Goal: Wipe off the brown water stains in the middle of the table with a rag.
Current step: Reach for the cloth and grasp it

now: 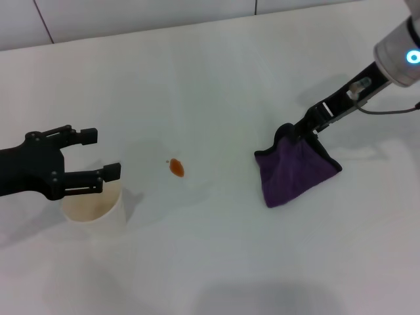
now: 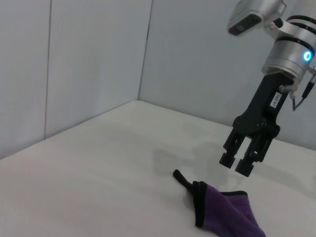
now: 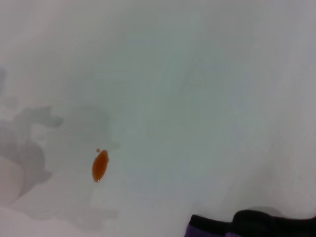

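On the wide white table point(image 1: 216, 72), my right gripper point(image 2: 238, 164) hangs just above the purple rag point(image 1: 294, 170), jaws wide open and empty, so I should pinch its raised black edge squarely before sweeping toward the brown water stains point(image 1: 176, 168) mid-table, while my left gripper point(image 1: 98, 154) waits open above the paper cup point(image 1: 95, 210).

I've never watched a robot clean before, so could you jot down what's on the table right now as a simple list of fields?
surface: white table
stain: small orange-brown water stains, one oval blot with a tiny speck beside it, not yet wiped
rag: dark purple rag with black edging, lying crumpled on the table, apart from the stain
right gripper: right gripper open, just above the rag's corner, not gripping it
left gripper: left gripper open, above a cream-white paper cup
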`<state>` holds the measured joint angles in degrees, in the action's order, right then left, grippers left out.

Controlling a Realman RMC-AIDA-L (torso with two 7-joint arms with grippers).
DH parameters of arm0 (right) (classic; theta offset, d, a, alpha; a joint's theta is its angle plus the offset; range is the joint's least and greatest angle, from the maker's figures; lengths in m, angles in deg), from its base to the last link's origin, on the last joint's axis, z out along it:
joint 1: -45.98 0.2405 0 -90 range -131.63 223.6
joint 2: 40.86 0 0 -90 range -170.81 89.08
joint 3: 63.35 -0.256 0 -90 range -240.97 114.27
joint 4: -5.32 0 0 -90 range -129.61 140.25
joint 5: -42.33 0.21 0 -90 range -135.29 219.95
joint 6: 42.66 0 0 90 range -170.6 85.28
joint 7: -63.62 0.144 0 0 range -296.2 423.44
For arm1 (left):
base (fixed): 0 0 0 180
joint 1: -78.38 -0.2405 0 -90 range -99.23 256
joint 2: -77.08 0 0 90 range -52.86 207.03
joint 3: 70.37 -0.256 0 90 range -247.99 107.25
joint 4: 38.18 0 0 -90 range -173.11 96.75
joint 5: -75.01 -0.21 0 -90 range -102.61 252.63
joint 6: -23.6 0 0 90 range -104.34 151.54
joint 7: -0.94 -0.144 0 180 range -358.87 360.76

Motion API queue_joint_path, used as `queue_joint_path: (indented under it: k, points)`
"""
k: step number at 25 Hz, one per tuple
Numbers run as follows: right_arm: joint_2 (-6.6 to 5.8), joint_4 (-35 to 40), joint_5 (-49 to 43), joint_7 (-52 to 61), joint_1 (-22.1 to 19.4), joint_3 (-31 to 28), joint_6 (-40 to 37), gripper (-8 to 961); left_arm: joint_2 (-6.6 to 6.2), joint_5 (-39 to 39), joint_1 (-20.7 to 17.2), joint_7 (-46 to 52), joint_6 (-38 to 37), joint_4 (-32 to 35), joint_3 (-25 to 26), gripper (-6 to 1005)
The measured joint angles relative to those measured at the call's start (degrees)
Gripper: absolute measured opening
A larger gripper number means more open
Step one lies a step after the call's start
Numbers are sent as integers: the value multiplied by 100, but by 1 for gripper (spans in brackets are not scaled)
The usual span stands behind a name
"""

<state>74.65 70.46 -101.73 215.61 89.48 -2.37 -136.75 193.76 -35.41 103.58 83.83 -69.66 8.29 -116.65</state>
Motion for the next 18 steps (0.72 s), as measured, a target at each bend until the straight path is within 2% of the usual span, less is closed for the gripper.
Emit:
queue_joint_path:
  k: [4, 11, 18]
  points:
    - [40, -220, -108, 199, 220, 160, -4, 707, 4, 0, 22, 0, 1, 2, -4, 893]
    - [71, -362, -52, 444, 279, 493, 255, 707, 4, -3, 96, 0, 1, 2, -12, 893]
    - [70, -1001, -97, 466, 475, 599, 683, 704, 4, -35, 201, -9, 14, 2, -109, 892]
